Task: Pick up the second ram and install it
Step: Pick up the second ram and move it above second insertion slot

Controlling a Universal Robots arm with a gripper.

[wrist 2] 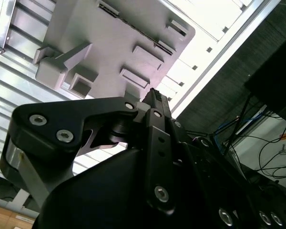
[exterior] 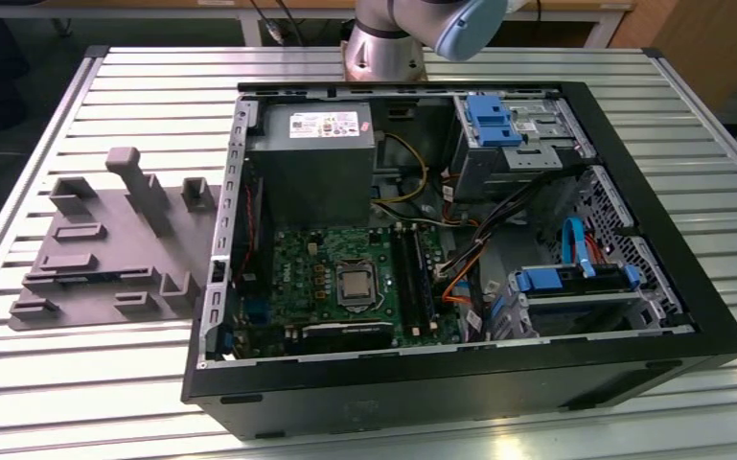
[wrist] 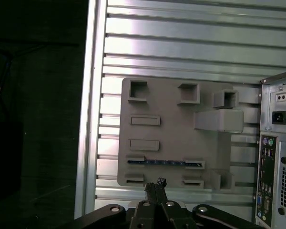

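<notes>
The second ram (wrist: 164,163) is a thin dark stick standing on edge in a slot of the grey fixture (wrist: 171,129), held between small blocks. In the second wrist view the ram (wrist 2: 133,28) appears as a dark line across the same fixture (wrist 2: 109,52). My gripper (wrist: 155,183) hangs well above the fixture, its tips over the fixture's edge closest to the ram. The fingers are pressed together with nothing between them, as the second wrist view of the gripper (wrist 2: 155,94) also shows. In the exterior view the fixture (exterior: 106,244) lies on the table to the left of the case.
An open black computer case (exterior: 471,383) lies on the slatted metal table (exterior: 87,383), with the motherboard (exterior: 342,287), its long black sockets (exterior: 409,273), a grey power supply (exterior: 310,158) and blue drive brackets (exterior: 573,280) inside. The arm's base (exterior: 387,43) stands behind the case.
</notes>
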